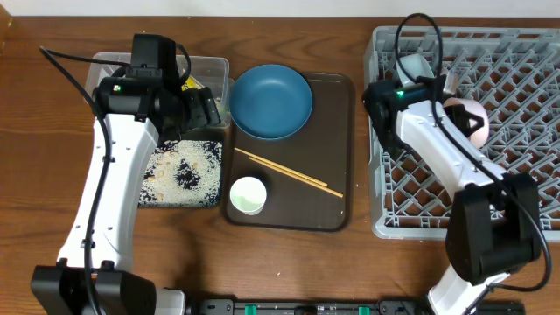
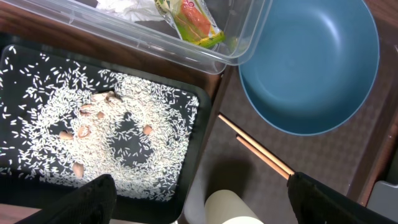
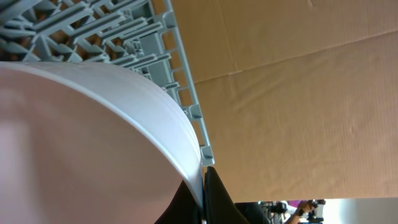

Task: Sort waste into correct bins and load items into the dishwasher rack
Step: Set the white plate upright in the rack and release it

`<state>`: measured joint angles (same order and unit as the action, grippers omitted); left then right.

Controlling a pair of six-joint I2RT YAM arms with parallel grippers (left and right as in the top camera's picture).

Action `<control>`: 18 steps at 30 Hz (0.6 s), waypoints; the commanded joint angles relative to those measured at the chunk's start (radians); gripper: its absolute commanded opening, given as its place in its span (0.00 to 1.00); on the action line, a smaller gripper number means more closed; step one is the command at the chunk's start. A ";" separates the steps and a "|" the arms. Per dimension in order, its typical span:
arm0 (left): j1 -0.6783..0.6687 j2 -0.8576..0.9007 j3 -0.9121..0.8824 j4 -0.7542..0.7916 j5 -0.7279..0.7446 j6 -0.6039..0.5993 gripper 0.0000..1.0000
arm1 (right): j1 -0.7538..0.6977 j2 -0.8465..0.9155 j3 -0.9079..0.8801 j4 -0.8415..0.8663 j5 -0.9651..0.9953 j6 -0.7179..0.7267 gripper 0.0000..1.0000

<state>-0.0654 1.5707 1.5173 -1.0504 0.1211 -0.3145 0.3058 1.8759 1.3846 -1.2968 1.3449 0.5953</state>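
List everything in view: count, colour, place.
dishwasher rack: 1, grey, right
white bowl: 1, white, at rack
serving tray: 1, brown, centre
wide bowl: 1, dark blue, on serving tray
chopsticks: 2, wooden, serving tray
cup: 1, white, serving tray
clear tub: 1, clear, left
napkin: 1, white, in tub
wrapper: 1, yellow-orange, in tub
black tray: 1, black, beside tub
rice: many, white, in black tray
left gripper: 1, black, open near clear tub
right gripper: 1, black, shut on pink bowl

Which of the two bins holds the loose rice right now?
The shallow black rectangular tray, scattered with white rice grains; the clear rectangular plastic tub beside it holds the crumpled white napkin and yellow-orange wrapper.
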 commanded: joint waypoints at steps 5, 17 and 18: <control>0.005 -0.016 0.011 -0.004 -0.002 0.002 0.91 | 0.023 0.027 -0.003 0.027 -0.013 0.024 0.01; 0.005 -0.016 0.011 -0.004 -0.002 0.002 0.90 | 0.023 0.027 -0.003 0.142 -0.194 -0.044 0.42; 0.005 -0.016 0.011 -0.004 -0.002 0.002 0.90 | 0.025 0.027 -0.003 0.142 -0.194 -0.044 0.42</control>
<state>-0.0654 1.5707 1.5173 -1.0504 0.1211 -0.3145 0.3149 1.8954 1.3842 -1.1576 1.1866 0.5510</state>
